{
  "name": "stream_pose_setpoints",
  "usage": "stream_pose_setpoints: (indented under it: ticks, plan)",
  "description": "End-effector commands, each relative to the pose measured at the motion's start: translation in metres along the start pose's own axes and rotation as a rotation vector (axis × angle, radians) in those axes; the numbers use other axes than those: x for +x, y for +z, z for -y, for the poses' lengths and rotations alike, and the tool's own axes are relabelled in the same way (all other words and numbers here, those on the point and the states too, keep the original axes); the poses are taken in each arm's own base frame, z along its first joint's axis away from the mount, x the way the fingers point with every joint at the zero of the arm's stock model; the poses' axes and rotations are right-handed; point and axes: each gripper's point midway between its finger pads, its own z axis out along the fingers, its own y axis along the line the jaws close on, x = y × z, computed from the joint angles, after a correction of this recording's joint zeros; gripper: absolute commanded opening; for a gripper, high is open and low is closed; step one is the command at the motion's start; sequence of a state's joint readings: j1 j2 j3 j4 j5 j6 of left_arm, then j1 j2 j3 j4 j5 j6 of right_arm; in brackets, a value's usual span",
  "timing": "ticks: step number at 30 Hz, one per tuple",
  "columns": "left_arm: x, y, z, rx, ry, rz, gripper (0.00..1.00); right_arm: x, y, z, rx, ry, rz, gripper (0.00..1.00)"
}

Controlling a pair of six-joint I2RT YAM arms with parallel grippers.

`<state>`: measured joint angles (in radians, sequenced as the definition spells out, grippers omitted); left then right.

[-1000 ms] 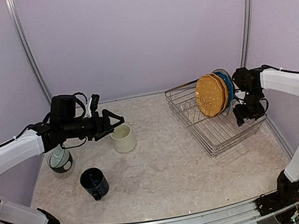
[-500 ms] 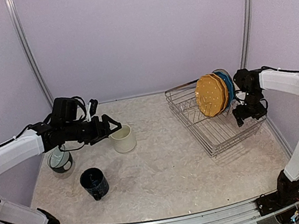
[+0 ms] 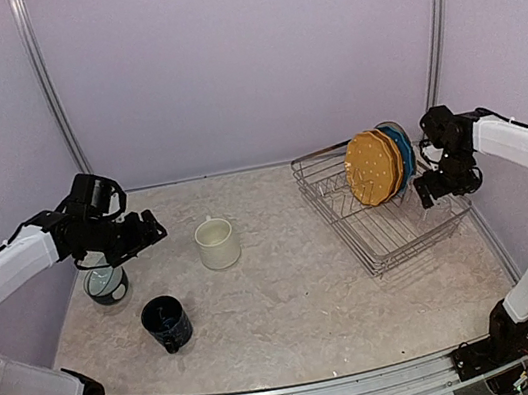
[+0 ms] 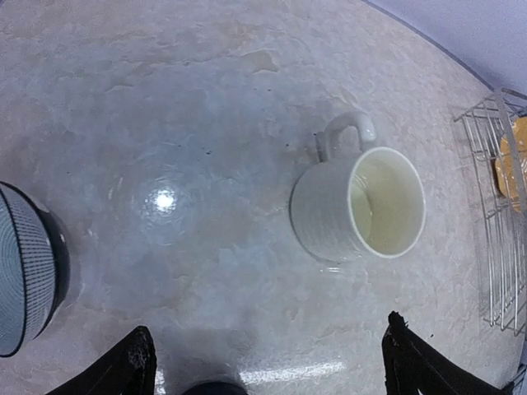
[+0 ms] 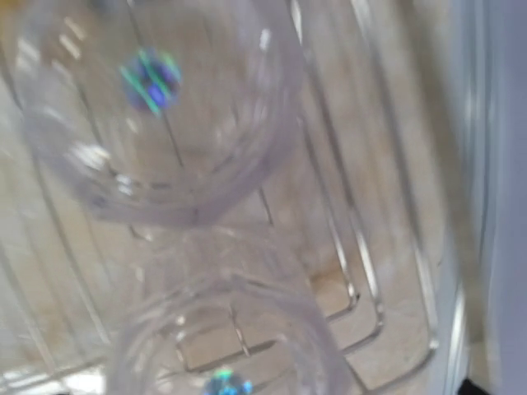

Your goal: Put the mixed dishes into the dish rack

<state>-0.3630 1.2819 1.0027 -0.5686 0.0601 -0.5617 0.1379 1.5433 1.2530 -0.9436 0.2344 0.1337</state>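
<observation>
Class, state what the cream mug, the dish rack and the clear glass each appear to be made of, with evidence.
Cream mug: likely glazed ceramic; thick, glossy, ribbed wall. Dish rack: bare metal wire, probably steel; thin silver rods. Clear glass: transparent glass or plastic; rack wires show through it.

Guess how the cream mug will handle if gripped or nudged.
Likely rigid ceramic: the cream mug has thick walls and a glossy glaze, so probably slick, though its ribbed side may help grip. Standing upright on a broad base, it would probably slide on the smooth table rather than tip.
</observation>
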Motion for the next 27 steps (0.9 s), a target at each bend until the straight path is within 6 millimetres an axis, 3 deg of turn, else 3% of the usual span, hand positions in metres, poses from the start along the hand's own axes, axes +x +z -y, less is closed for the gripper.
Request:
stream_pose_setpoints:
  ticks: [1,7,15,20,27]
  plan:
    - [-0.009,-0.018,-0.054,-0.259,-0.051,0.028,0.91,-0.032,-0.041,0.001,-0.043,0.016,0.173,1.00]
    - [-0.009,-0.023,-0.102,-0.476,-0.071,-0.022,0.87,-0.042,-0.065,-0.003,-0.063,-0.006,0.258,1.00]
    - [-0.001,0.001,-0.143,-0.679,-0.060,-0.146,0.78,-0.046,-0.072,-0.024,-0.125,-0.048,0.290,0.99]
    - [0.005,0.021,-0.145,-0.670,-0.054,-0.204,0.63,-0.044,-0.072,-0.031,-0.140,-0.065,0.291,0.99]
    - [0.013,0.033,-0.139,-0.612,-0.060,-0.243,0.43,-0.039,-0.067,-0.035,-0.142,-0.072,0.276,0.99]
